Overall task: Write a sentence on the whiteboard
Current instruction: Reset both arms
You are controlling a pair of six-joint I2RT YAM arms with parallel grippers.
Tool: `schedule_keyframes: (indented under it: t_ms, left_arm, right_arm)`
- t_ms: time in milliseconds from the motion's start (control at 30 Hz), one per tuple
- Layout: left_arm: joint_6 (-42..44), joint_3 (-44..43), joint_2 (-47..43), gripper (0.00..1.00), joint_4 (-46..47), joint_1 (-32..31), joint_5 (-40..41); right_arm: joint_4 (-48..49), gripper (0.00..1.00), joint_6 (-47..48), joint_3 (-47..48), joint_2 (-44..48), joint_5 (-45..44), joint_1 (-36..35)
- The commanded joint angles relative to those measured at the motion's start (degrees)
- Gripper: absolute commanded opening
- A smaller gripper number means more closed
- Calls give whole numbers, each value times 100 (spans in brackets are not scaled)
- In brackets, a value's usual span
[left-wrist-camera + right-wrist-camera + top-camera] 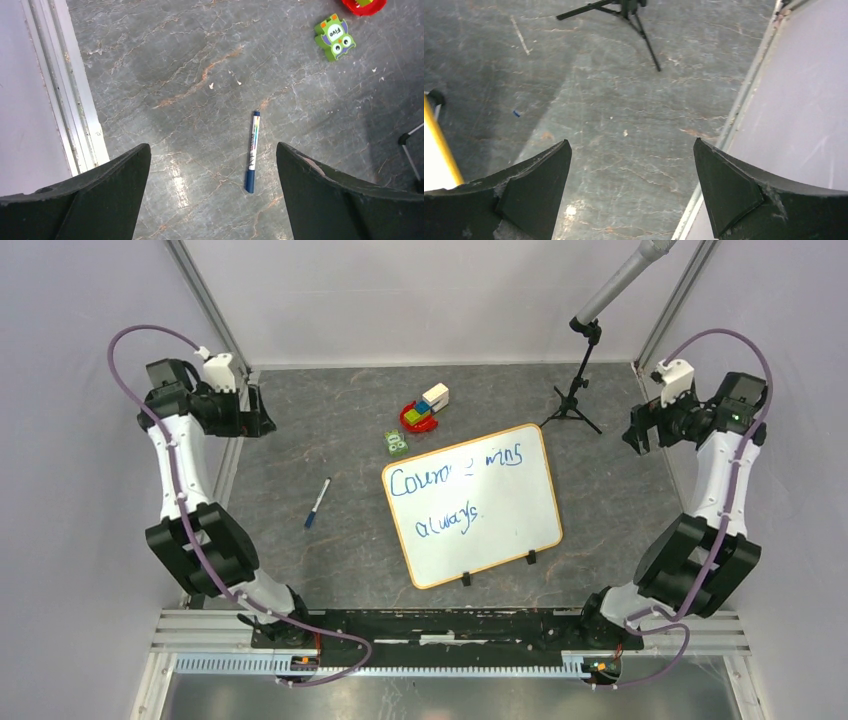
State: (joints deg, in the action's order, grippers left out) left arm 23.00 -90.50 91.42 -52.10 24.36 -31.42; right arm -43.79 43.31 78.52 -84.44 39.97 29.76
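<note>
Whiteboard [515, 525] flat on counter [320, 430], centre-right, skewed, clips on near edge. Sentence [455, 480] in blue, 2 lines: "Courage wins" / "always". Marker [252, 151] on counter left of board, well apart. Left fingers [100, 195] wide apart, nothing held, marker below. Right fingers [524, 192] apart too, nothing held, by right wall.
</note>
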Motion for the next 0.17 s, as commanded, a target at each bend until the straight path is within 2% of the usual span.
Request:
schedule_keyframes:
  t_ms: [0,133]
  left_arm:
    - [-444,-171,6,100,173,3,-2]
    - [-472,9,-35,100,274,8,252]
  right_arm:
    - [352,98,-300,410,-254,-76,125]
    - [437,98,-322,287,-345,-58,127]
